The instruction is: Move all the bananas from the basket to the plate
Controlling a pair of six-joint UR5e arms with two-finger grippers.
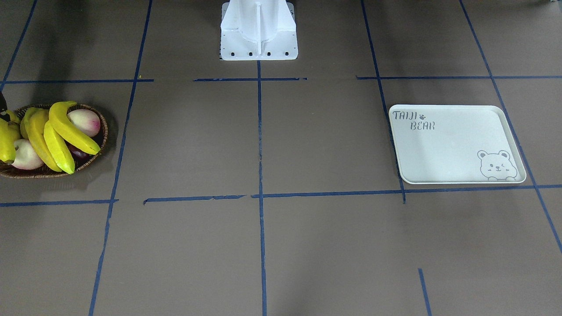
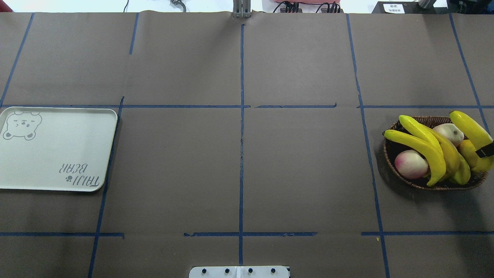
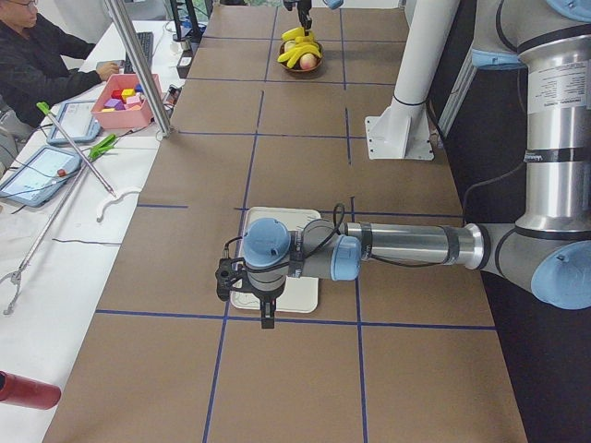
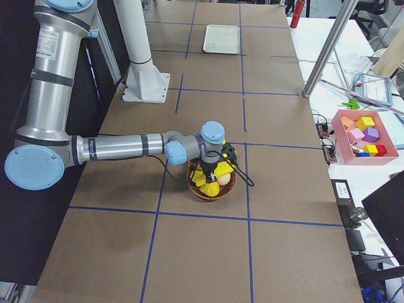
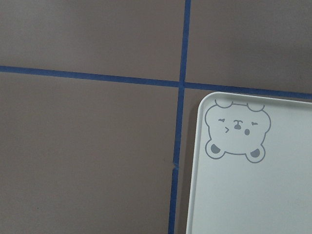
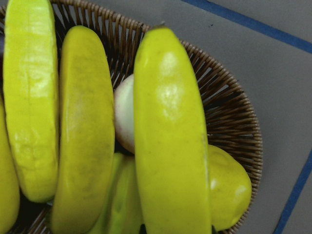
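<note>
The white rectangular bear-printed plate (image 2: 54, 154) sits at the table's left edge, with the left gripper (image 3: 268, 321) above its outer rim (fingers' spread unreadable). Well apart, by the right edge, the brown woven wicker basket (image 2: 386, 156) holds the long curved yellow bananas (image 2: 420, 146). The right gripper (image 2: 485, 151) straddles one of them, and it is clamped.
</note>
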